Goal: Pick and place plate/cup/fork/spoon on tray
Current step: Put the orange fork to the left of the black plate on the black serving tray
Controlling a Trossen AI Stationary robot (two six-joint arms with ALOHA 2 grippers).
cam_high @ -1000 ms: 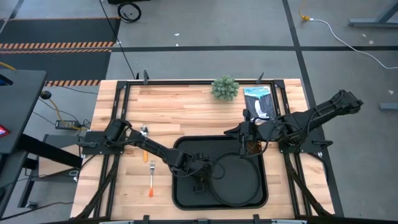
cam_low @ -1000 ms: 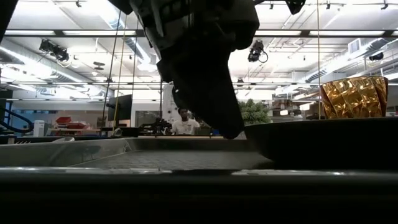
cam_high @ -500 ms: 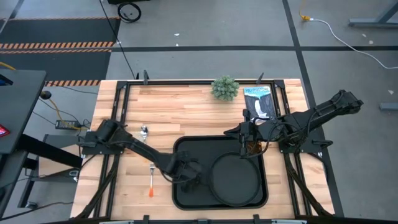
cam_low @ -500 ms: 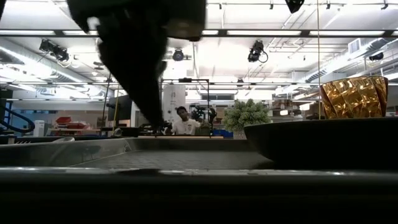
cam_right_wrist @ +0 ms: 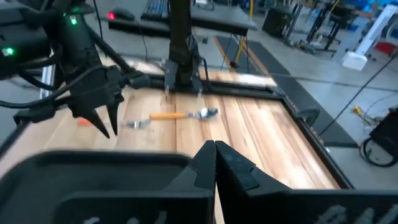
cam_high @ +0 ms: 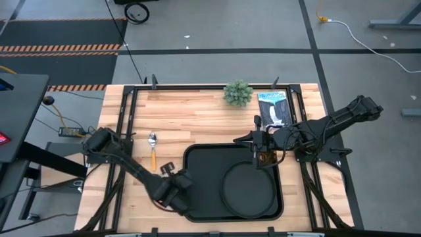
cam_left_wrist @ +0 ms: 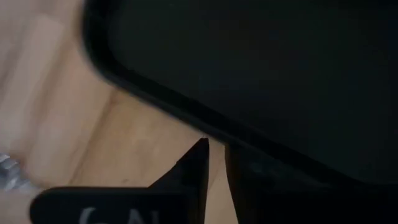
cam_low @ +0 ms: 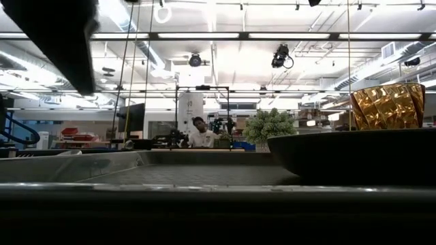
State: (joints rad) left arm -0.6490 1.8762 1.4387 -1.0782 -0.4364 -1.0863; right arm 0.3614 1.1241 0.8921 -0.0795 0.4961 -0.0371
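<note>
The black tray [cam_high: 197, 155] lies on the wooden table. The round black plate [cam_high: 250, 191] rests flat in the tray's right half. The amber cup [cam_high: 266, 158] stands upright in the tray's far right corner and also shows in the low view [cam_low: 388, 105]. The spoon [cam_high: 152, 148] lies on the table left of the tray. The fork [cam_right_wrist: 134, 123] lies near it, mostly hidden under my left arm in the high view. My left gripper [cam_high: 176, 196] hangs over the tray's left rim [cam_left_wrist: 155, 106], its fingers a narrow gap apart and empty. My right gripper [cam_high: 256, 143] is shut and empty beside the cup.
A small potted plant [cam_high: 238, 92] and a blue-and-white packet [cam_high: 275, 108] sit at the table's far edge. Bare wood lies left of the tray around the cutlery. A person shows in the room beyond the table [cam_low: 199, 133].
My left gripper has left the tray's inside beside the plate. It has gone toward the table's left edge and now hangs over the tray's left rim. The plate stays flat in the tray.
</note>
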